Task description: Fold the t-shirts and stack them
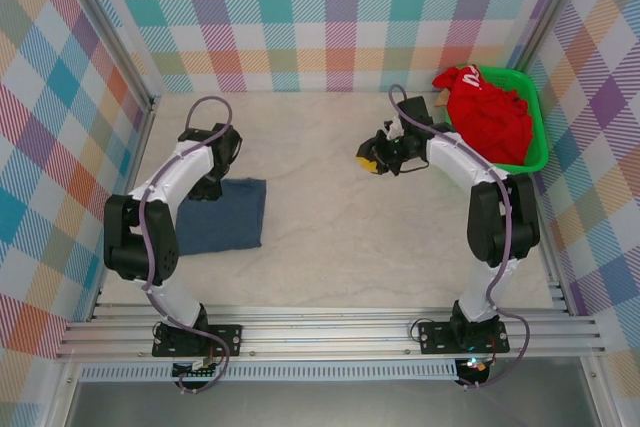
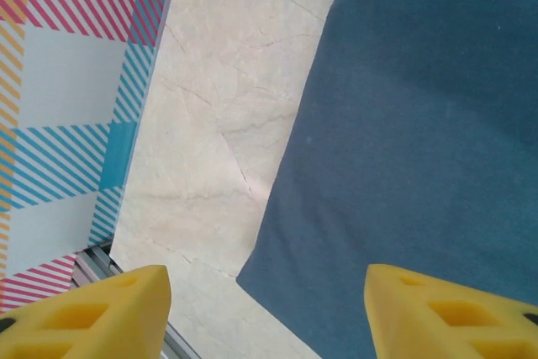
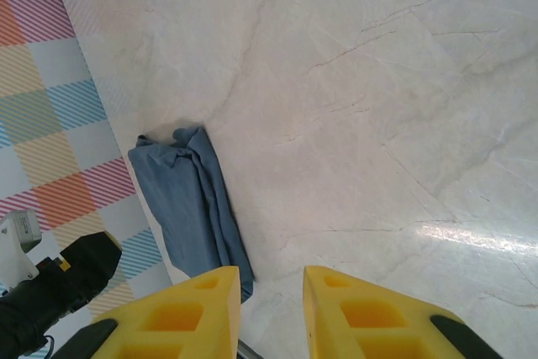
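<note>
The slate-blue t-shirt lies folded into a flat rectangle on the left of the table. My left gripper hangs over its far left corner. Seen from the left wrist, the gripper is wide open, the blue cloth below it and nothing between the fingers. The red t-shirt is bunched up in the green basket at the far right. My right gripper hovers over bare table left of the basket; its jaws stand narrowly apart, holding nothing. The right wrist view shows the blue t-shirt far off.
Checked walls close in the table on the left, back and right. A metal rail runs along the left edge, close to the blue shirt. Bare marble tabletop lies between the two arms.
</note>
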